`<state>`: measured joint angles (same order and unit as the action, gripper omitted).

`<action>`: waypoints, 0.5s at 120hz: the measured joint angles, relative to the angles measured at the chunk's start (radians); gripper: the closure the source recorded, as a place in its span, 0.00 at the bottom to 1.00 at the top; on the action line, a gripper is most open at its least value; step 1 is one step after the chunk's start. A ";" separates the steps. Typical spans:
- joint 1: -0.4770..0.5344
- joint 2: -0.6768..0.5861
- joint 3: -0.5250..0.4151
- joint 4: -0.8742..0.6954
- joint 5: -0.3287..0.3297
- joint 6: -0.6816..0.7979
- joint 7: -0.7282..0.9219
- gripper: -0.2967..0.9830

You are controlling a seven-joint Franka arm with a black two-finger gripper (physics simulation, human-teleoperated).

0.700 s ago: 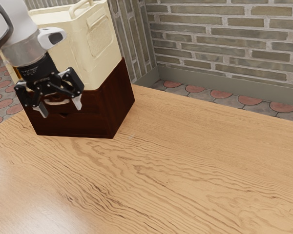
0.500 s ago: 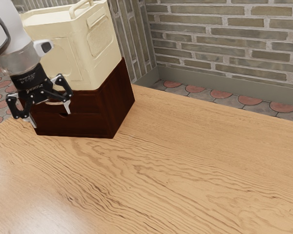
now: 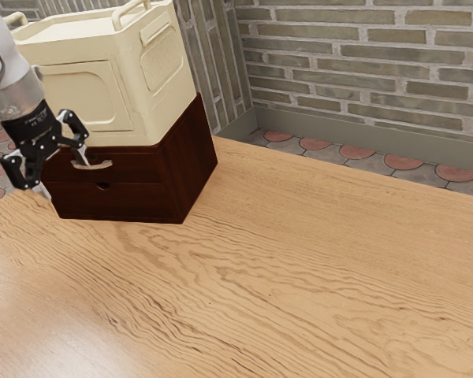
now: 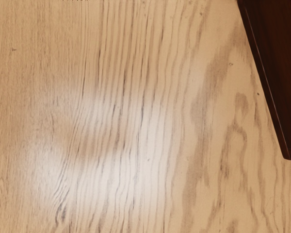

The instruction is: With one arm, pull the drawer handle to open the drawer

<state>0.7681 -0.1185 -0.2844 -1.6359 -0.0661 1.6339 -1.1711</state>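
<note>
1 curved pale handle (image 3: 102,165) on closed dark wooden drawer (image 3: 138,171)

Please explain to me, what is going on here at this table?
A robot arm has its gripper in front of a dark cabinet, near the handle of the upper drawer. The fingers stand apart and hold nothing. The job is to pull this drawer open, but it looks shut now. A cream box sits on top of the cabinet.

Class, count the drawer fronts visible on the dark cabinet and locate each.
2: the upper drawer front, with the pale handle, and the lower drawer front beneath it. Unseen sides might hide more.
</note>
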 joint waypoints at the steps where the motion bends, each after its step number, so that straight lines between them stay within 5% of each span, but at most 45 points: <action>1: 0.001 0.001 0.001 0.000 -0.001 0.003 -0.005 0.23; 60: 0.055 0.152 0.067 0.098 0.016 0.105 -0.185 0.23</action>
<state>0.8231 0.0334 -0.2179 -1.5383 -0.0497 1.7391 -1.3565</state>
